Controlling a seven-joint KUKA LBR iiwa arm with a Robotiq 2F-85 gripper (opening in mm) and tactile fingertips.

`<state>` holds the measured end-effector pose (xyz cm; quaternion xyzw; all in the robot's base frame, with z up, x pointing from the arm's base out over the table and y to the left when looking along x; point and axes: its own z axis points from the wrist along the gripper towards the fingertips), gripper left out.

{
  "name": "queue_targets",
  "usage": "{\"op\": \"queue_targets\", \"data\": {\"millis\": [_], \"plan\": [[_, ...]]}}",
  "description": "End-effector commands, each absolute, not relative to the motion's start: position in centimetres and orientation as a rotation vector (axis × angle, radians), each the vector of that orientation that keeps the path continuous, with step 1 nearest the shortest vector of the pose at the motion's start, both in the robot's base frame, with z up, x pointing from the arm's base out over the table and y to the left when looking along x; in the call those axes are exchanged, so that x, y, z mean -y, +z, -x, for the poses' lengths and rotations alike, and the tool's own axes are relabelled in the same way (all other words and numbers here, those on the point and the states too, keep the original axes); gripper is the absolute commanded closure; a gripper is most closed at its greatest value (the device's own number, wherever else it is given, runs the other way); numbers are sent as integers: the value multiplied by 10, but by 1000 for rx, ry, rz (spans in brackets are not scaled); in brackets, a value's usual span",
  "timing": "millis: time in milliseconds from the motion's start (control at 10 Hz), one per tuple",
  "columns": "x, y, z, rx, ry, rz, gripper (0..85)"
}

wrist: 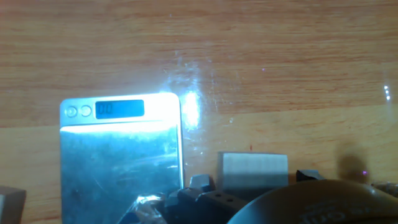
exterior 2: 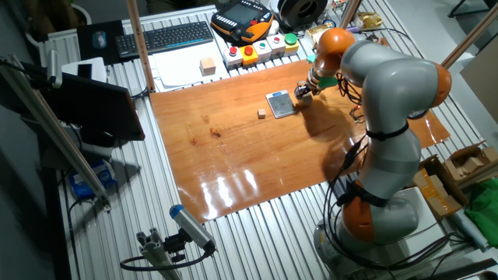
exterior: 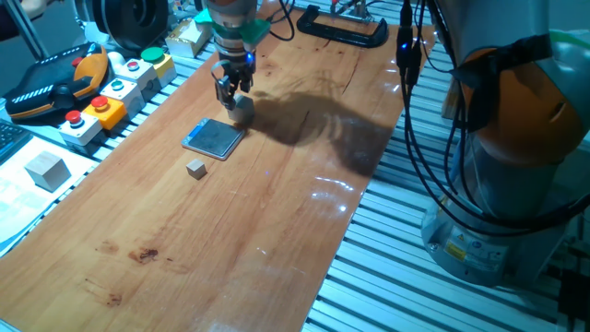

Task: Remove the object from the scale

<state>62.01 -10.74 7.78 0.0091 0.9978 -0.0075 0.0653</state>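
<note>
The scale (exterior: 214, 138) is a thin flat pad with a dark top and a light blue rim, and nothing lies on it. In the hand view its metal top (wrist: 121, 168) and lit display are at the left. A grey cube (exterior: 243, 104) rests on the wooden table just beyond the scale's far corner; in the hand view it (wrist: 253, 171) sits to the right of the scale. My gripper (exterior: 232, 90) hangs right over the cube. Its fingertips (wrist: 200, 184) stand on either side of the cube with small gaps, so it is open. The other fixed view shows the gripper (exterior 2: 305, 90) beside the scale (exterior 2: 281, 103).
A small tan cube (exterior: 195, 168) lies on the table in front of the scale. Button boxes (exterior: 115, 92) line the table's left edge, with a wooden block (exterior: 46, 171) on paper nearby. A black clamp (exterior: 341, 28) lies at the far end.
</note>
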Motion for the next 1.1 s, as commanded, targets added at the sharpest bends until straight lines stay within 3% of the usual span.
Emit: {"op": "queue_targets", "data": {"millis": [0, 200, 300, 700, 1000], "plan": [[101, 89, -620, -3021, -23, -28, 267], [80, 111, -619, -3045, -31, -35, 497], [69, 124, -617, -3056, -40, -47, 557], [32, 159, -611, -3067, -53, -101, 637], [22, 170, -604, -3082, -25, -93, 843]]}}
